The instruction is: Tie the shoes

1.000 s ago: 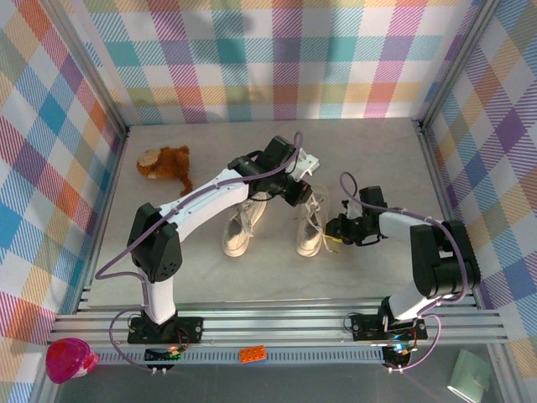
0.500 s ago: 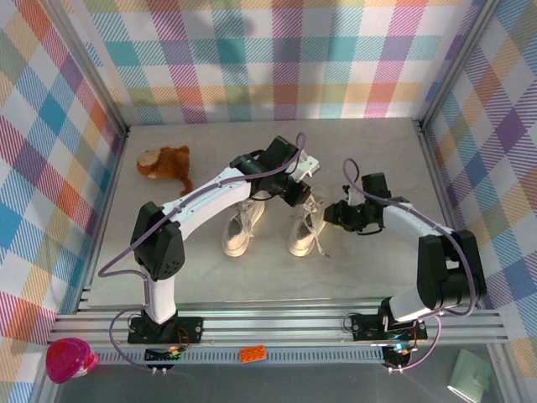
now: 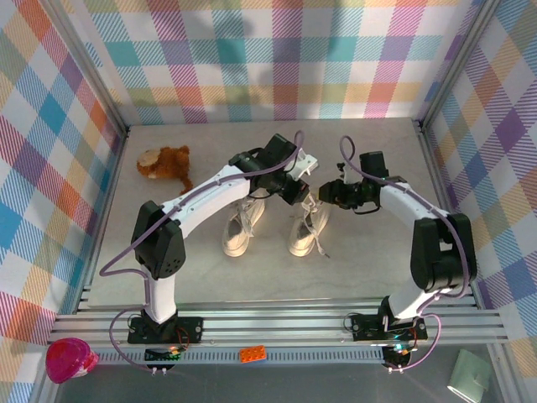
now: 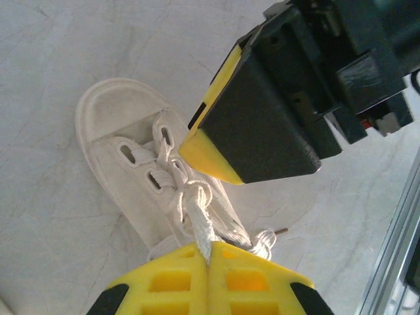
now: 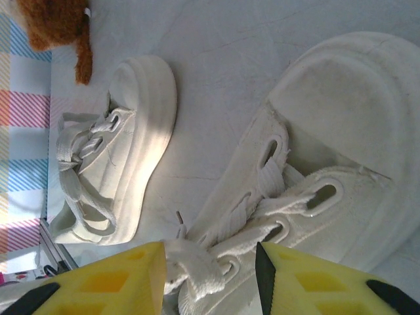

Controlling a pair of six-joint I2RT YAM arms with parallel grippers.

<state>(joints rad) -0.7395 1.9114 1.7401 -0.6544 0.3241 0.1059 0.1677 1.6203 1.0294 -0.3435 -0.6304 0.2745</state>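
I was at the lacing step on the shoe nearer the right edge of the table. The pair lay side by side about the table's middle. My left gripper was pinched together on a strand of white lace rising from the tangle above the eyelets. My right gripper had its jaws apart, straddling the bunched laces over the same shoe's tongue, with nothing in its grip. No bow was formed there, so I judged the tying to be at an early stage.

By my reckoning, the next move called for my right gripper to close on a free length of lace without catching the strand in my left, then to draw it across.

I counted two shoes, the other shoe lying toward the left edge with its laces looped, though I could not tell whether they were knotted. There were also two grippers and one brown plush toy near the far left corner.
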